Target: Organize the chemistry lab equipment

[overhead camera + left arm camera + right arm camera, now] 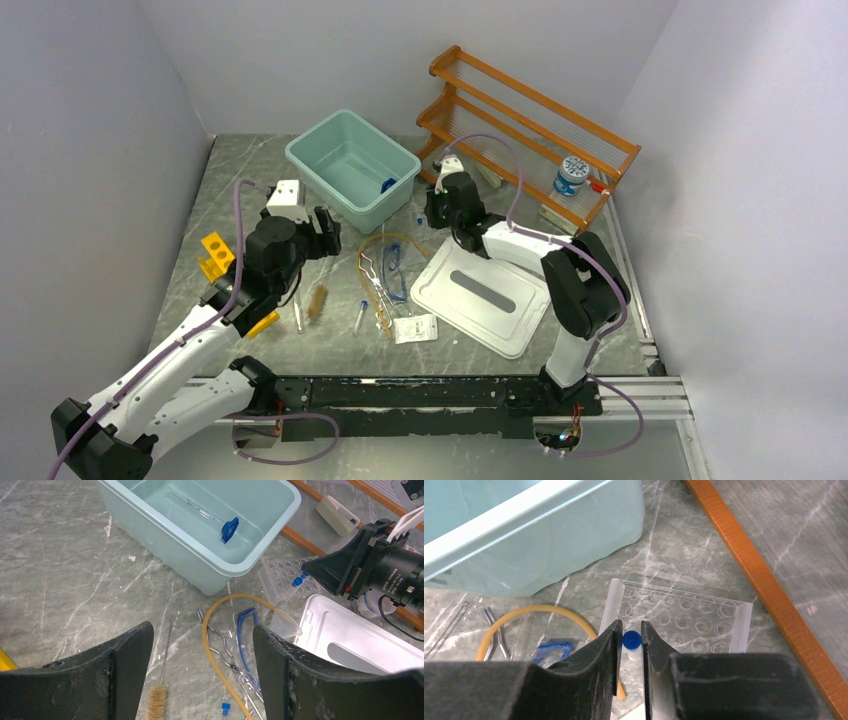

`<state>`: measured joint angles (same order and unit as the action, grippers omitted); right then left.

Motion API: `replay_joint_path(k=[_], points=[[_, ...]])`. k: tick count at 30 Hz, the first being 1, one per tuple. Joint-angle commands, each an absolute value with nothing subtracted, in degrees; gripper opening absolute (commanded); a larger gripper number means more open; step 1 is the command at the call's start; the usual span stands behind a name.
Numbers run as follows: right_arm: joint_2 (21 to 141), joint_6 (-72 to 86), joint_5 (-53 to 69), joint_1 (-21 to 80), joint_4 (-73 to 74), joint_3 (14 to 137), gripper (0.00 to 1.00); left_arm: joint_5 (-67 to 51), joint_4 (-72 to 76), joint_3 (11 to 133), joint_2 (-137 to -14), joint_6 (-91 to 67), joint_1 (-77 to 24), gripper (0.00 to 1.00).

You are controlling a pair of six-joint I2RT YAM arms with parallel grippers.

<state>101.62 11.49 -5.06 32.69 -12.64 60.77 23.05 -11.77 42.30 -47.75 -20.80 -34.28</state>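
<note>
bin (350,165) pale teal | tubing (544,608) amber | table (240,180) grey marbled | shelf (737,545) orange

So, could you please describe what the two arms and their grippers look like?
The left arm and right arm have white links with black joints, and a purple cable loops along each. The left gripper and right gripper have broad, matt black fingers with scuffed surfaces.

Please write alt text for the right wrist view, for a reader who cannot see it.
The right pincer stands close on both sides of a blue-capped vial, above a clear holed tray. A pale green bin is upper left, an orange shelf rail right, amber tubing lower left.
</note>
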Motion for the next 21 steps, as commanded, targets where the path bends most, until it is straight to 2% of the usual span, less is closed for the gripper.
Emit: replay_joint_path(k=[1,21], points=[[99.6,10.8,-1.6,32.5,-12.4,59.8,0.24,22.5,-10.0,42.5,-47.6,-20.5,-33.8,0.77],[96.6,10.7,-3.2,32.5,-11.9,56.8,0.21,22.3,-10.0,42.5,-47.5,-20.5,-33.8,0.77]])
